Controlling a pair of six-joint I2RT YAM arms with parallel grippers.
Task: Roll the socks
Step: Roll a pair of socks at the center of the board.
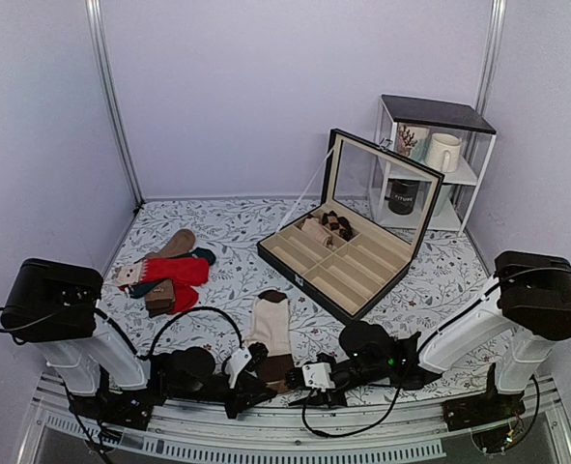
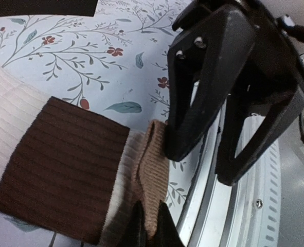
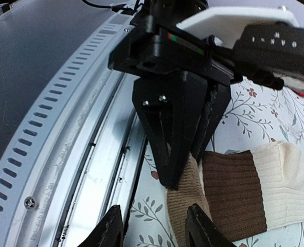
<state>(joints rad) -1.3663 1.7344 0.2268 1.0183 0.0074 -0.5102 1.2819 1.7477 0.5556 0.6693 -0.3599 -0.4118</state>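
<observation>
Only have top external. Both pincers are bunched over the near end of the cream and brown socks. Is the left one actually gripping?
Observer: Yes. The left wrist view shows the left pincer shut on a tan ribbed edge of the socks.
Operator: And the right one?
Observer: The right pincer is open, its fingers apart right beside that tan edge, with nothing clamped.

On the floral tabletop (image 1: 237, 232) an open black box (image 1: 357, 280) sat before a small shelf (image 1: 438, 113) holding a white mug (image 1: 443, 152); red socks (image 1: 174, 272) lay left, touching tan-and-teal socks (image 1: 181, 242).
</observation>
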